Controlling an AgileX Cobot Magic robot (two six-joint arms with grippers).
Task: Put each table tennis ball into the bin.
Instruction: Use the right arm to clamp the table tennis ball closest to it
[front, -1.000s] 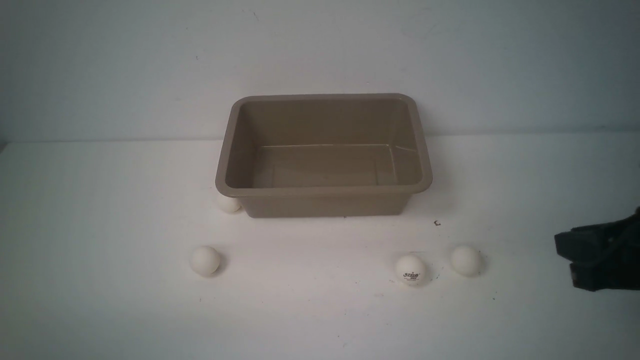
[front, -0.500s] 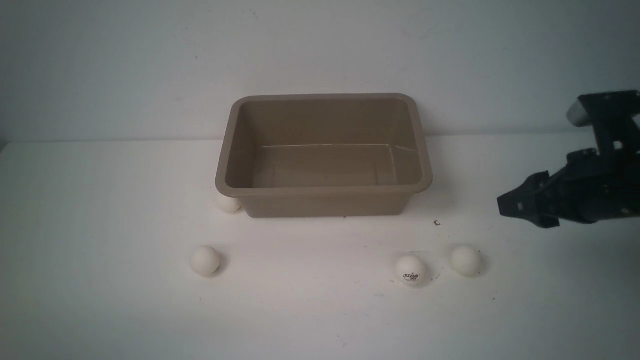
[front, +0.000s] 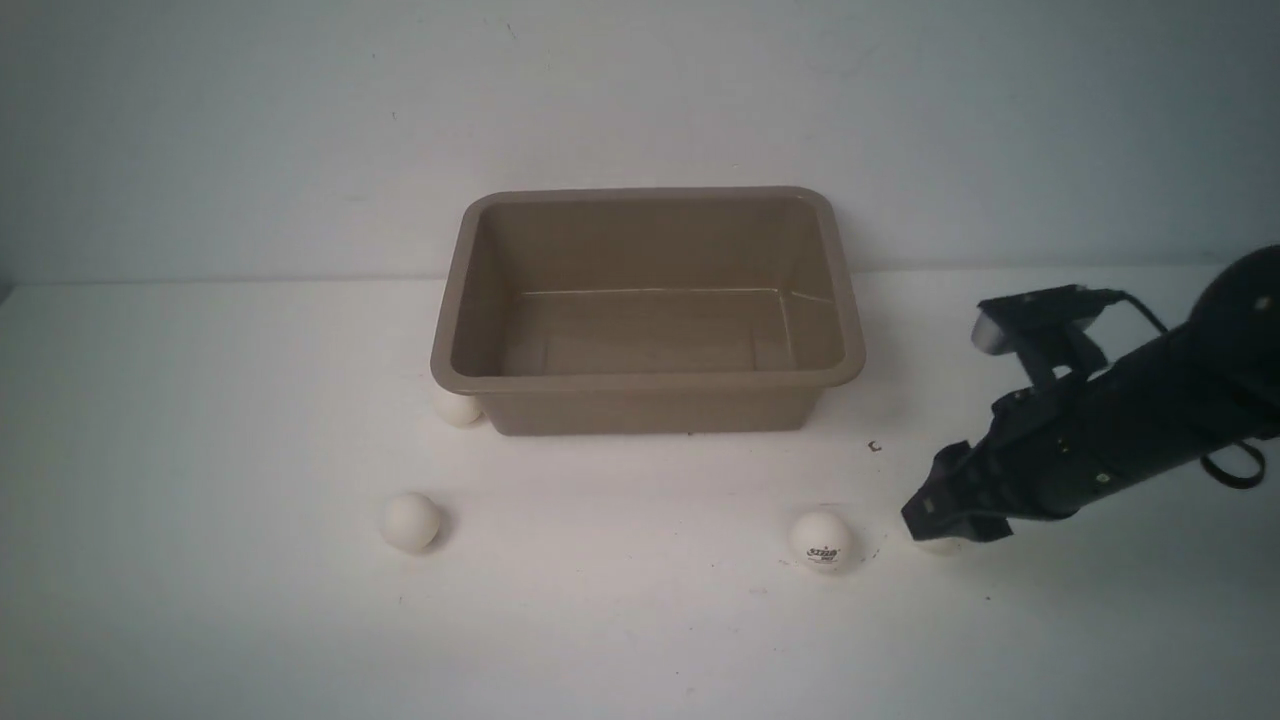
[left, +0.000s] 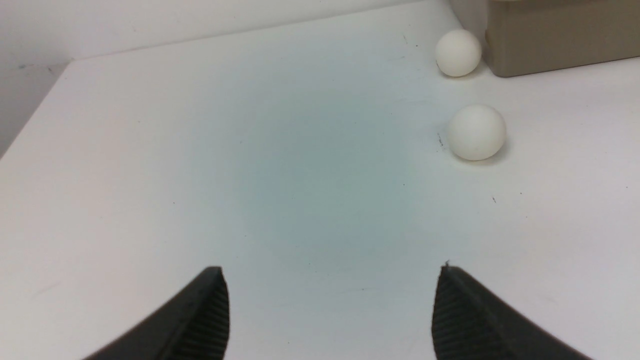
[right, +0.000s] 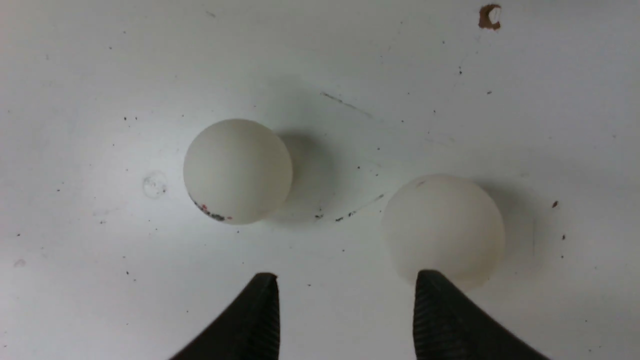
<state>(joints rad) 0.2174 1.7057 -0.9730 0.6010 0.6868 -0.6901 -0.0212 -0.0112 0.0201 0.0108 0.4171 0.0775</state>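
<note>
- R gripper (front: 935, 522): jaws apart, nothing between them. It hangs low over the bench (front: 200, 600), arm slanting down from the robot's right, tip aimed down and leftward.
- Plain ball (front: 937, 546): directly under that tip. From the front only a pale sliver shows below the black fingers. In the R wrist cam the ball (right: 442, 230) lies just ahead of one finger, whose tip overlaps its edge. Can't tell if they touch. It's off to one side of the gap, not centred.
- Logo ball (front: 822, 541): on the bench just left of the R gripper, near the plain ball but not touching it. Red/dark print faces the front cam. In the R wrist cam (right: 237, 171) it's ahead of the other finger, a bit farther out, with only a scrap of print visible at its edge.
- Bin (front: 648, 381): beyond the R gripper and to its left, well apart, standing upright. All 4 balls lie on the bench outside it.
- L gripper (left: 330, 272): out of the front cam's sight. Its wrist cam shows the jaws wide apart, nothing between them, above bare bench.
- Nearer ball (left: 476, 132): ahead of the L gripper, toward the bin side, well clear of the fingers.
- Corner ball (left: 458, 52): farther ahead again, just beside the bin's corner, tucked under the rim as seen from the front. Contact unclear.
</note>
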